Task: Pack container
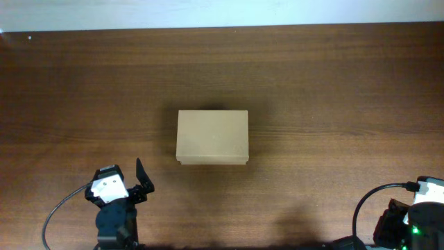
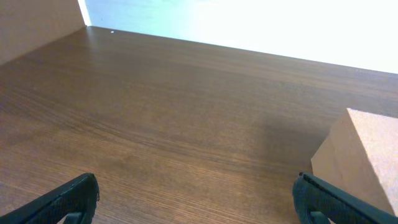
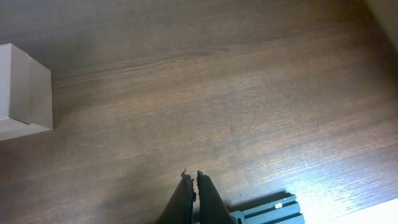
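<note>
Brown wood counter (image 1: 333, 76); at its near edge on the left, the left arm (image 1: 114, 208) has its jaws spread wide with nothing between them. Tan cardboard container (image 1: 212, 137) sits in the middle, flap lid closed, well apart from both arms. At the near right, the right arm (image 1: 420, 217) has its jaws pinched together, empty
</note>
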{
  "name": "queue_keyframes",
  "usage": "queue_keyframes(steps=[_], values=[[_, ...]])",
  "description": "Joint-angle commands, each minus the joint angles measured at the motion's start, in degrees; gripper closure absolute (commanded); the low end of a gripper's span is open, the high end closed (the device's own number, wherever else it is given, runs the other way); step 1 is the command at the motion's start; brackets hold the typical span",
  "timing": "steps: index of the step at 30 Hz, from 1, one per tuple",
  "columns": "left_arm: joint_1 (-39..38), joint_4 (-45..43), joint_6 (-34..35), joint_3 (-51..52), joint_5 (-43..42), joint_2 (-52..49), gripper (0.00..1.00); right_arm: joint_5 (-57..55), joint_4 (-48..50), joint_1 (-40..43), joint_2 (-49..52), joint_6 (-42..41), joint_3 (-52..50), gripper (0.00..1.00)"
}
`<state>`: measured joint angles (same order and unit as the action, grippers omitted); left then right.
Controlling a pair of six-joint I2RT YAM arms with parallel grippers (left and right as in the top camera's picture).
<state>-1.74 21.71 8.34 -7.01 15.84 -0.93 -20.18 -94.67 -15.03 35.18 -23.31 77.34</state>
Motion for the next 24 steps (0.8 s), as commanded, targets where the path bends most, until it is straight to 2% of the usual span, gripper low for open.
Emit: queue_keyframes(steps=[1,9,12,14,17,21,22,24], values=[[0.39,0.33,-0.9,0.35,-0.48,0.66,0.01,0.07,0.37,0.39,-0.44,0.57,-0.2,0.96],[0.39,0.33,-0.9,0.35,-0.46,0.63,0.01,0.09,0.59,0.39,-0.44,0.55,-0.2,0.94],[0.39,0.33,-0.9,0.35,-0.46,0.63,0.01,0.09,0.68,0.39,-0.44,0.55,-0.2,0.85],[0.39,0.33,-0.9,0.35,-0.46,0.63,0.01,0.09,0.66,0.39,-0.44,0.55,-0.2,0.75],[0.39,0.33,-0.9,0.35,-0.46,0.63,0.01,0.11,0.61,0.39,-0.44,0.52,-0.2,0.46],[0.39,0.33,-0.9,0.35,-0.46,0.63,0.01,0.11,0.59,0.39,-0.44,0.52,-0.2,0.14],[0.39,0.33,-0.9,0.35,-0.46,0.63,0.01,0.11,0.61,0.39,-0.44,0.52,-0.2,0.01],[0.39,0.33,-0.9,0.35,-0.46,0.63,0.01,0.11,0.61,0.39,-0.44,0.52,-0.2,0.01]])
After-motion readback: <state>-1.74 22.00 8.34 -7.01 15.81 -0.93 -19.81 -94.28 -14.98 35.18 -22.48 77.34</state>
